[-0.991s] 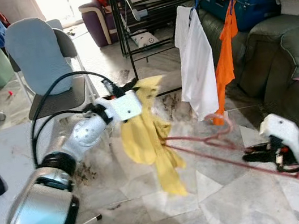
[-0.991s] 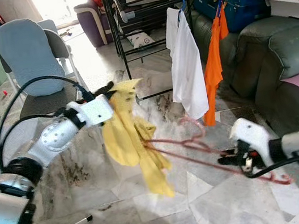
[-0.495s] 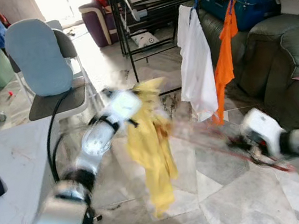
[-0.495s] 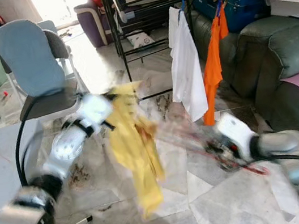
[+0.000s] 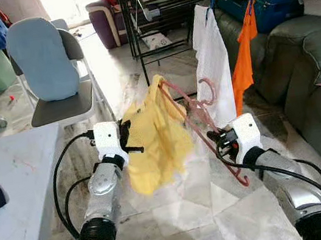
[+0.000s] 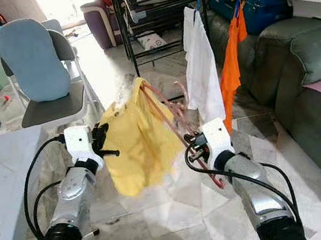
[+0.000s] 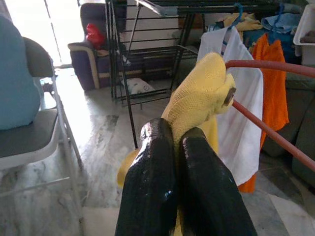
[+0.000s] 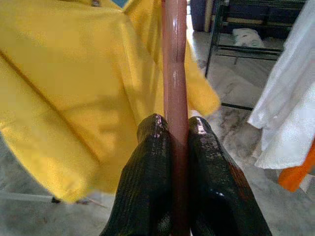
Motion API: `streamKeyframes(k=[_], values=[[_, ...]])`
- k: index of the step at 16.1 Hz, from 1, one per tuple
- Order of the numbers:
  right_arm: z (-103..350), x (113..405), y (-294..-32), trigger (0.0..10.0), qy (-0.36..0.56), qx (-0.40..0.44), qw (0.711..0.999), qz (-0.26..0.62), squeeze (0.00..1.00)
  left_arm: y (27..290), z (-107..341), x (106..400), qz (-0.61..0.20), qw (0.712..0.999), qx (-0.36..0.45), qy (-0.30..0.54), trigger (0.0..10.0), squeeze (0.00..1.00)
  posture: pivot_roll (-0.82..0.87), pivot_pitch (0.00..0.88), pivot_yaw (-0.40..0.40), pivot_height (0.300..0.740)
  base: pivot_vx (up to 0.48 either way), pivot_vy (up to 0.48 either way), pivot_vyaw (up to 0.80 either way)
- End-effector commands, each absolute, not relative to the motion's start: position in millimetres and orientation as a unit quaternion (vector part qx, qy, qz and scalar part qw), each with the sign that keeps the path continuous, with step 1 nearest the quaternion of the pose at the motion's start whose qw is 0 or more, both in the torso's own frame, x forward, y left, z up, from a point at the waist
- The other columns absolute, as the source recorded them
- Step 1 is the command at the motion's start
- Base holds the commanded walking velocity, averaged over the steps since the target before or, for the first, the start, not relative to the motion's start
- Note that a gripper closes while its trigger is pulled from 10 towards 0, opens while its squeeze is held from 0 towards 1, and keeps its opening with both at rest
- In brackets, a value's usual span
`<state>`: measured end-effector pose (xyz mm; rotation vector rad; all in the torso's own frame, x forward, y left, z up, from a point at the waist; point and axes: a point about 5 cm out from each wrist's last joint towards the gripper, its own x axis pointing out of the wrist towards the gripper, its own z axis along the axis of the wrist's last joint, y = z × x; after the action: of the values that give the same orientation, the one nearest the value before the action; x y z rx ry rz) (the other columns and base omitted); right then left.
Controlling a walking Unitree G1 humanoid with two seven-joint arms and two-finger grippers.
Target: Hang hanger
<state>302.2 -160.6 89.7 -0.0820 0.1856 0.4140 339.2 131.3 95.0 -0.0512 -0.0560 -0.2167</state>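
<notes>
Black drying rack (image 5: 157, 9) standing well beyond both arms, a white shirt (image 5: 212, 62) and an orange garment (image 5: 243, 57) already hung at its end, dark green sofa (image 5: 302, 65) to the right. Grey folding chair (image 5: 53, 70) with a blue cushion off to the left.

Yellow shirt (image 5: 154, 134) now hanging spread open between the two arms, one arm of the pink hanger (image 5: 193, 114) threaded up into it, hook (image 5: 208, 90) pointing toward the rack. A second ago hanging narrow and gathered from the left gripper; since opened out and drawn in close. Probably dressing half done, other end of the hanger going in next.

Right gripper (image 8: 170, 129) clamped tight on the hanger's free arm, fingers (image 8: 147, 162) pressed either side. Left gripper (image 7: 177, 135) pinched closed on a fold of the yellow fabric.
</notes>
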Motion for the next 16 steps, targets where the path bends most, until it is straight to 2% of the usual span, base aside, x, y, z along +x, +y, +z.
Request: streamKeyframes(k=[1, 5, 11, 16], values=[[98.9, 304.4, -159.3, 10.0, 0.068, -0.039, 0.978, 0.193, 0.00, 133.7, 100.7, 340.3, -0.107, 0.993, -0.032, -0.035, 10.0, 0.00, -0.11, 0.000, 0.054, 0.740, 0.000, 0.000, 0.00], [101.9, 309.2, -167.5, 10.0, 0.068, -0.047, 0.984, 0.156, 0.00, 120.9, 105.2, 336.0, -0.128, 0.991, -0.045, -0.021, 10.0, 0.00, -0.13, 0.000, 0.053, 0.740, 0.000, 0.000, 0.00], [104.3, 312.2, -170.9, 10.0, 0.069, -0.052, 0.985, 0.150, 0.00, 117.9, 104.3, 331.6, -0.136, 0.990, -0.047, -0.002, 10.0, 0.00, -0.13, 0.000, 0.048, 0.740, 0.000, 0.000, 0.00], [105.3, 314.5, -169.3, 10.0, 0.068, -0.054, 0.984, 0.153, 0.00, 116.2, 106.2, 332.0, -0.139, 0.989, -0.046, -0.001, 10.0, 0.00, -0.13, 0.000, 0.044, 0.740, -0.273, 0.000, 0.00]])
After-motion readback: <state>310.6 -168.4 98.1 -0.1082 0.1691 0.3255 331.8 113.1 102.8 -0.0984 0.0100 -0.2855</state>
